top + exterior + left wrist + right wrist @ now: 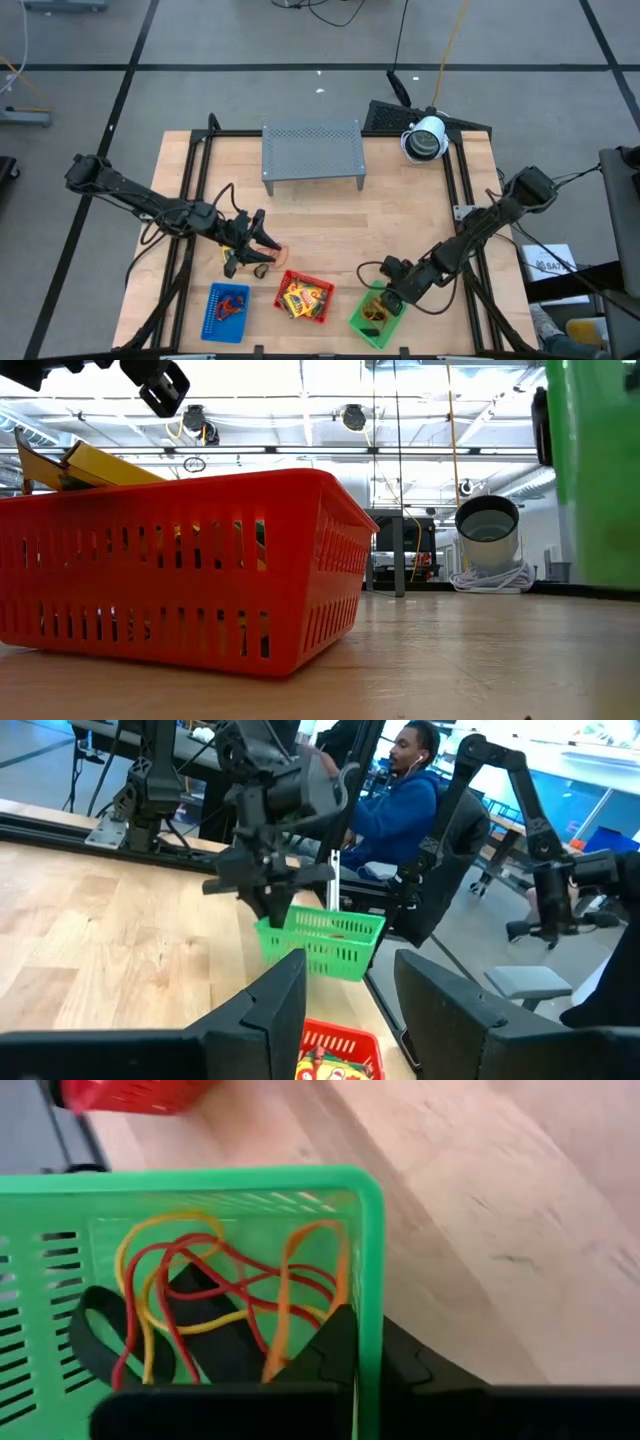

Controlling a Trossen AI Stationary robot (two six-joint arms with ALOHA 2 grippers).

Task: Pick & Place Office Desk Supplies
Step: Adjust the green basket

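The green mesh tray [372, 318] is near the table's front edge on the right and holds several red, yellow and orange rubber bands [200, 1295]. My right gripper [392, 297] slants down at the tray's far corner and is shut on its wall. The red tray [305, 298] holds yellow packets [100, 465]. The blue tray [228, 310] holds a red loop. My left gripper [350, 1020] hovers open and level above the table just left of the red tray, with nothing between its fingers. A thin reddish loop [273, 256] lies on the wood beside it. My right gripper has one finger [330, 1345] inside the green tray and one outside it. The tray's side wall, near a corner [370, 1305], stands between them. The fingers slant down from above, coming from the table's right. The tray is lifted, its bottom off the table.
A grey perforated rack [312, 155] stands at the back middle of the table, and a white cylinder [425, 140] sits at the back right. Bare wood lies between the rack and the trays. A seated person [400, 790] shows beyond the table.
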